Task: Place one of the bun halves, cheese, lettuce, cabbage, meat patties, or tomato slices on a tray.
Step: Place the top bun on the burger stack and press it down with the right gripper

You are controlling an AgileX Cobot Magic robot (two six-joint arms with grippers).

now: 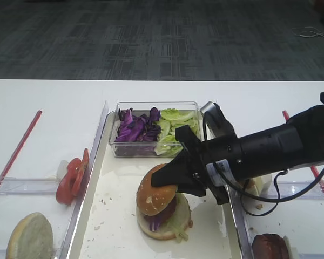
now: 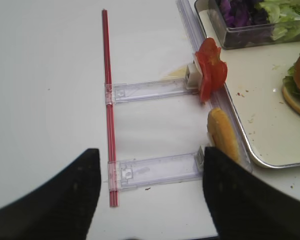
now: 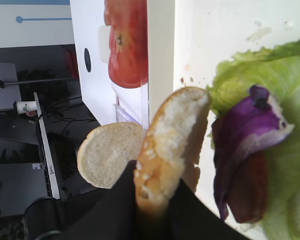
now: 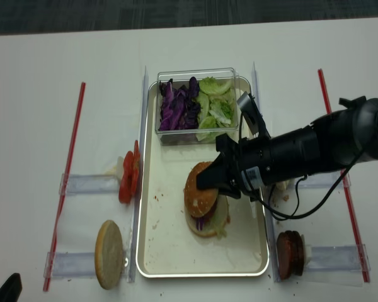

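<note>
The right gripper (image 1: 170,183) has its jaws clamped on the edge of the bun top (image 1: 156,195), a golden-brown dome dotted with pale sesame seeds, white and crumbly underneath, held tilted. It sits over the stack in the middle of the tray (image 1: 110,226), above purple cabbage (image 3: 250,145), a dark patty (image 3: 250,190) and crinkled green lettuce (image 3: 285,165). The left gripper (image 2: 150,175) hangs over the counter (image 2: 45,95) with jaws apart.

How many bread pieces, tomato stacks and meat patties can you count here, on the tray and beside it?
Bread pieces: 3 – seeded golden-brown bun top in the right gripper, pale bun bottom under the fillings, pale bun half left of the silver tray.
Red tomato slice stacks: 1.
Dark brown meat patties outside the tray: 2, in the stack: 1.
Total: 7.
</note>
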